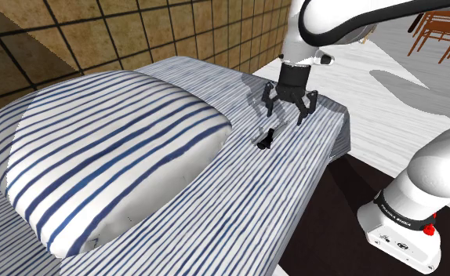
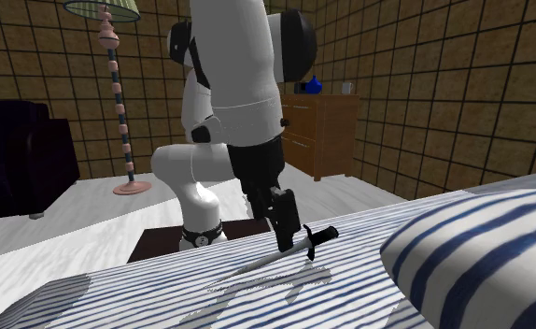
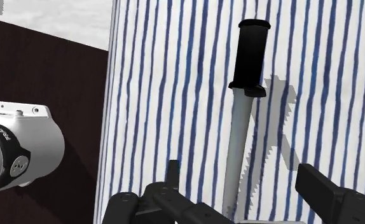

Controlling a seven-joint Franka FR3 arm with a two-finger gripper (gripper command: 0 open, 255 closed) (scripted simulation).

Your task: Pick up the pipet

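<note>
Two black fingers stand apart: the gripper is open and holds nothing, poised over the pipet. The pipet lies on the striped bed cover near its corner.

In the wrist view the pipet's pale tube runs between the fingers of the gripper without touching either, and its black bulb points away from the hand. That straddle looks chosen so that closing would pinch the thin tube across its width.

In the shoulder view the pillow swells at eight o'clock from the gripper, well apart, so it should not hinder a descent. The cover's edge runs from three to five o'clock, near the pipet, with the stand beyond at four o'clock. A nudge that way might roll the pipet off. Flat open cover stretches toward six and seven o'clock.
</note>
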